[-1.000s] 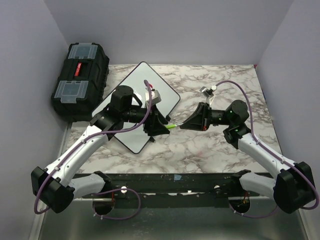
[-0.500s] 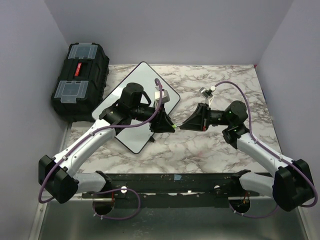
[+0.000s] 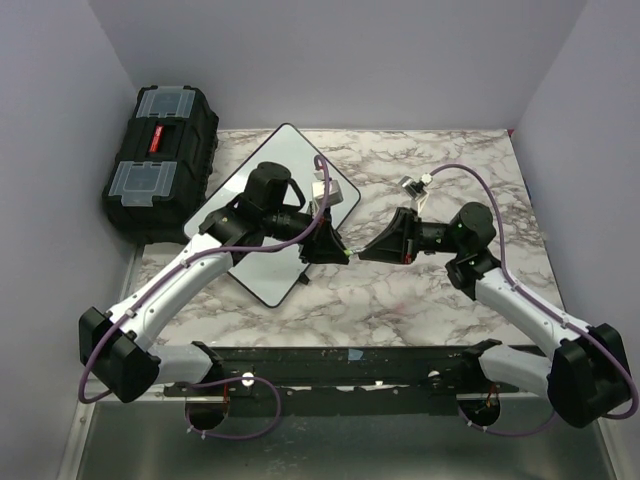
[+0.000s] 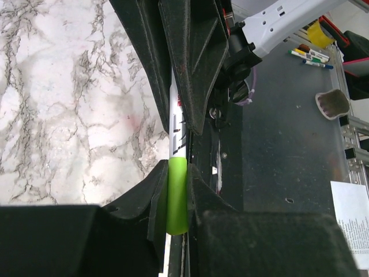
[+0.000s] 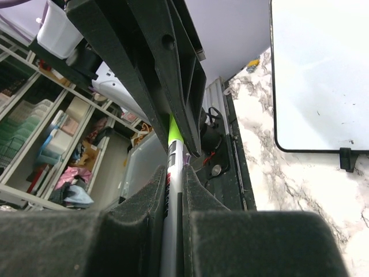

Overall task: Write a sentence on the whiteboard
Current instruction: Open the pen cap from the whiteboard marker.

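Landmark: whiteboard (image 3: 290, 150).
- On it: left arm (image 3: 170, 290) crosses the middle and near-left edge, blocking most of the surface. Only the far corner, right corner and near corner are bare.
- Left of it: toolbox (image 3: 160, 160) just beside the left corner, tall. No way through on that side.
- Right of it, just off the edge: left gripper (image 3: 325, 245) and right gripper (image 3: 385, 243) tip to tip, both clamped on one marker (image 3: 350, 251), forming a bar above the table (image 3: 400, 300).
- Further right: right arm (image 3: 510, 300) slants toward the near edge.
- Beyond it: the back wall (image 3: 350, 60), right at its far corner.
- Nearer than it: open marble between the two arms.
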Controlling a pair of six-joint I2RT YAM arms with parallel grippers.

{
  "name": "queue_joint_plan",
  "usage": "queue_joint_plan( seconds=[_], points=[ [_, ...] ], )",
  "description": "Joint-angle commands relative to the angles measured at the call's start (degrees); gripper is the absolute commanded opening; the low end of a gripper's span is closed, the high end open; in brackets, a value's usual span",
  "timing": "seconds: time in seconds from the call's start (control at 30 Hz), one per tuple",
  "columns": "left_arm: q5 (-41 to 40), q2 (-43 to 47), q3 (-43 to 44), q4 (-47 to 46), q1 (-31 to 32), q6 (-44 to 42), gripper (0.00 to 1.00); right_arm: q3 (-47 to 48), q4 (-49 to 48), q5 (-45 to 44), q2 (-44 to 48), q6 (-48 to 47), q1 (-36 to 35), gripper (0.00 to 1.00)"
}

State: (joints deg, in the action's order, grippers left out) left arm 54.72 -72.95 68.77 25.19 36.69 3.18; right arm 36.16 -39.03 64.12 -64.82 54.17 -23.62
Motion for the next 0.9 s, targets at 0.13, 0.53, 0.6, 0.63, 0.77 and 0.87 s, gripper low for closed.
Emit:
queue_joint_plan(
  seconds=[0.13, 0.53, 0.6, 0.63, 0.77, 0.87],
  points=[
    [0.1, 3.9, -0.5, 4.4, -2.6, -4.9, 0.0, 1.2, 9.0, -0.9, 4.1, -6.0, -0.3, 0.01],
    [-0.3, 8.3, -5.5, 1.2, -5.2, -2.0, 0.0, 0.8, 9.0, -2.3, 6.5, -6.2, -0.2, 0.01],
    [-0.2, 8.7, -5.9, 1.5, -5.7, -1.9, 0.0, 0.8, 9.0, -2.4, 6.6, -6.3, -0.2, 0.01],
    [-0.3, 9.0, -6.2, 1.5, -6.0, -1.9, 0.0, 0.7, 9.0, -2.6, 6.5, -6.3, -0.2, 0.01],
    [-0.8, 10.4, -7.4, 1.0, -7.6, -1.3, 0.0, 0.8, 9.2, -3.6, 6.6, -6.5, -0.2, 0.01],
    [-3.4, 10.9, -8.2, -0.3, -8.5, -0.1, 0.0, 1.9, 13.7, -7.7, 7.8, -8.9, -0.2, 0.01]
  ],
)
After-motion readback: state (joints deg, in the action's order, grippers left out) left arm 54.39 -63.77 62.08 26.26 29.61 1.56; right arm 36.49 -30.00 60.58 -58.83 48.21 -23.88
